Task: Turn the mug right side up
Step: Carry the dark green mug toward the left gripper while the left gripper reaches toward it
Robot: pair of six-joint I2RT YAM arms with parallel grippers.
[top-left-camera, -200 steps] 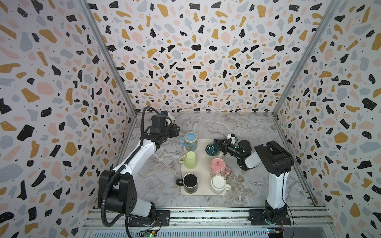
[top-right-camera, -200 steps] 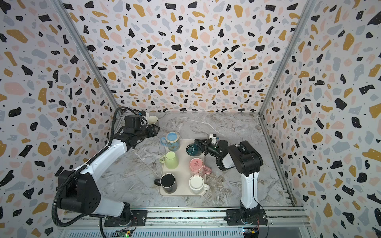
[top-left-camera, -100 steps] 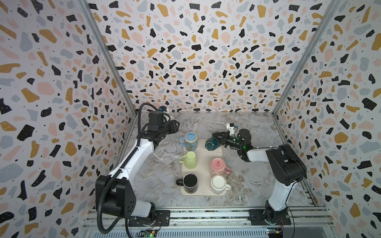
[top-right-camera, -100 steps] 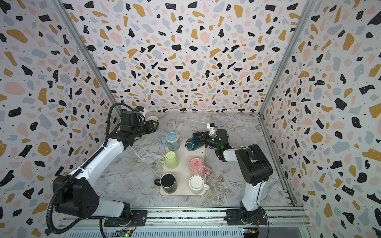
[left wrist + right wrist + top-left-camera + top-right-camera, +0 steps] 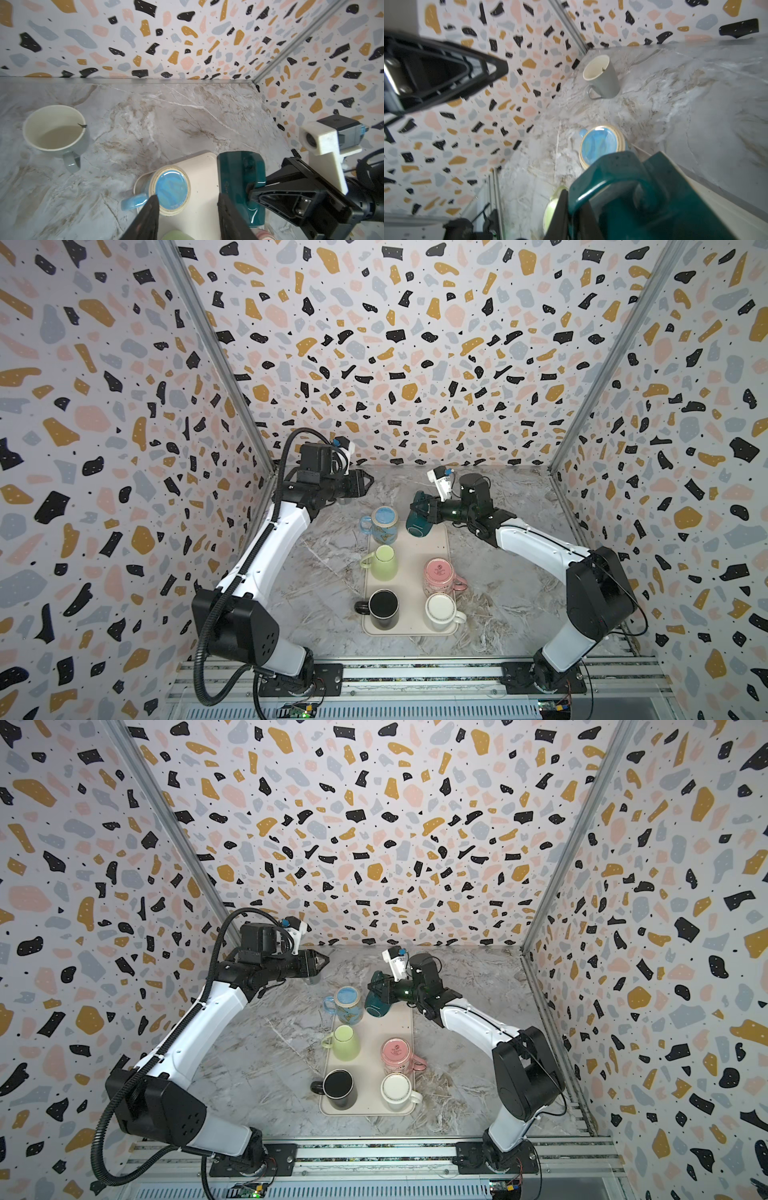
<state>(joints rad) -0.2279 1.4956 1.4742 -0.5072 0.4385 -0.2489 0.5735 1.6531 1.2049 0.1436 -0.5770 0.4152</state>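
The right gripper (image 5: 427,510), clamped on the handle of the teal mug (image 5: 415,524), has raised it above the tray (image 5: 415,568), permitting rotation upright.

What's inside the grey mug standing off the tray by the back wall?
The grey mug looks empty: cream walls and floor show, plus a small dark mark at the rim. The inner wall nearest the camera is hidden.

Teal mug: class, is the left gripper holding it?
No, the right gripper clamps the teal mug by its handle, while the left gripper stands open and empty.
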